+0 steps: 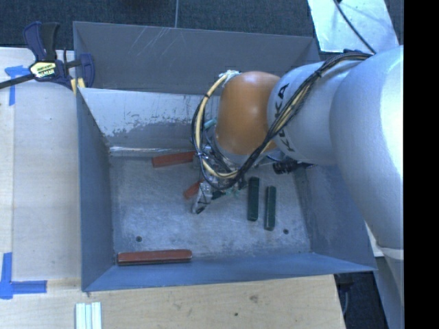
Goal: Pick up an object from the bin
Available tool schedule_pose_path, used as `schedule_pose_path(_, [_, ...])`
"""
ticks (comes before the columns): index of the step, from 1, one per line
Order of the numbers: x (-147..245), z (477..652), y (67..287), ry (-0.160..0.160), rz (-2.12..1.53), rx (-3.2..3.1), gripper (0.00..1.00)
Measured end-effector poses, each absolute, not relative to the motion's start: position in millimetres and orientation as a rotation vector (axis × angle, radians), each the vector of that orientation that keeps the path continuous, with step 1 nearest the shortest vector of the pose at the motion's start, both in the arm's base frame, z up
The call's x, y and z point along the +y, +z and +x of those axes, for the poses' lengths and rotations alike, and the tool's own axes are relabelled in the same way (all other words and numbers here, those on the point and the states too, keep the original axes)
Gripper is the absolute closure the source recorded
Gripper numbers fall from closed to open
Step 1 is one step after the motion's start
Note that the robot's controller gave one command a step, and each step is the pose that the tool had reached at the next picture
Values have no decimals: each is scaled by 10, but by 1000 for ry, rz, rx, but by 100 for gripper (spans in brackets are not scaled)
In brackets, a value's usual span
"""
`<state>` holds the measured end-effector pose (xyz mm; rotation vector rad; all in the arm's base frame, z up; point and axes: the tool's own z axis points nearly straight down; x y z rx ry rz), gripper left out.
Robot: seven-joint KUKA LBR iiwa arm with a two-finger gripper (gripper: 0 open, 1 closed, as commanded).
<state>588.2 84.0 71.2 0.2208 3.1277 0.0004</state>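
Note:
My gripper [202, 201] is down near the middle of the bin floor, under the arm's orange cover. A small reddish-orange piece [190, 191] lies right against its left side; whether it is held I cannot tell. A red-brown bar [171, 160] lies a little behind it, at the foot of the back wall. Two dark green sticks [253, 199] [270, 207] lie side by side just to the gripper's right.
A second, longer red-brown bar [154, 256] lies along the front wall at the left. The arm comes in from the right and covers the bin's back right part.

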Motion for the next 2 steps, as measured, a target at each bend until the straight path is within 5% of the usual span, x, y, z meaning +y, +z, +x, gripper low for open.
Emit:
schedule_pose_path(1, [860,5878,714,3,218,3128,100])
schedule_pose_path(2, [1288,6103,2060,6,237,3121,100])
